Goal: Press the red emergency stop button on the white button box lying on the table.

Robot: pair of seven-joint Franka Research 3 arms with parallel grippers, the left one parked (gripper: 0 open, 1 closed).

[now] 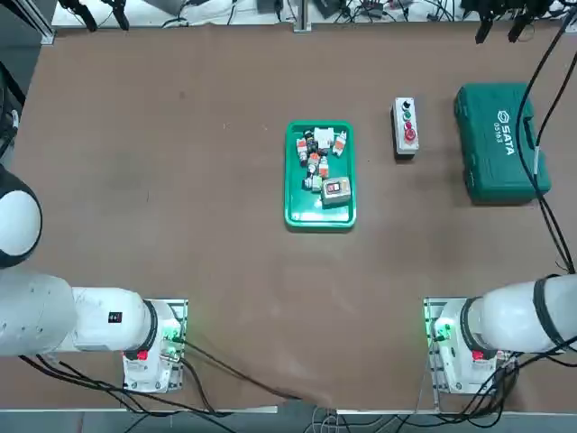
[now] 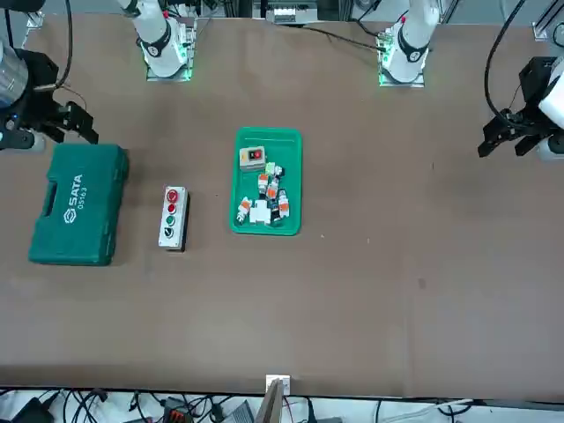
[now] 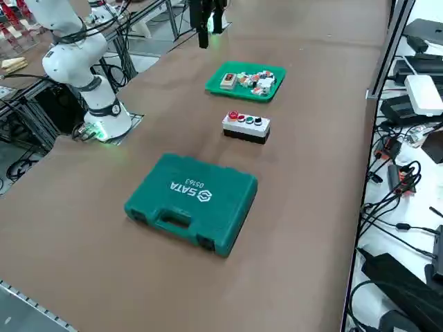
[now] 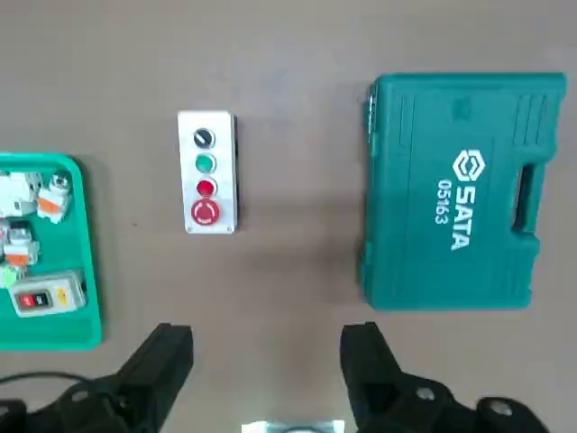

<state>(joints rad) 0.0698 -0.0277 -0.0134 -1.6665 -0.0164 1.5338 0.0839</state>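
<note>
Your box [image 1: 406, 127] sits flat on the table [image 1: 180, 225], between the green tray [image 1: 320, 174] and the SATA case [image 1: 497, 141], apart from both. Buttons run in a row along it: black, green, a small red one, then the big red e-stop [image 4: 206, 212] at the end nearest the robot.

The right end effector [image 4: 267, 361] hangs high above the table, well short of the box, fingers spread wide with nothing between them. It's looking down over the box and the case.

Handling-wise, I'd guess that box is light hard plastic and not fixed down, so a sideways shove will probably skate it across the smooth top. No need to grab anything. Close the fingers first, then come straight down on the middle of the red mushroom cap. An off-centre hit could tip the box or catch the smaller red button beside it.
</note>
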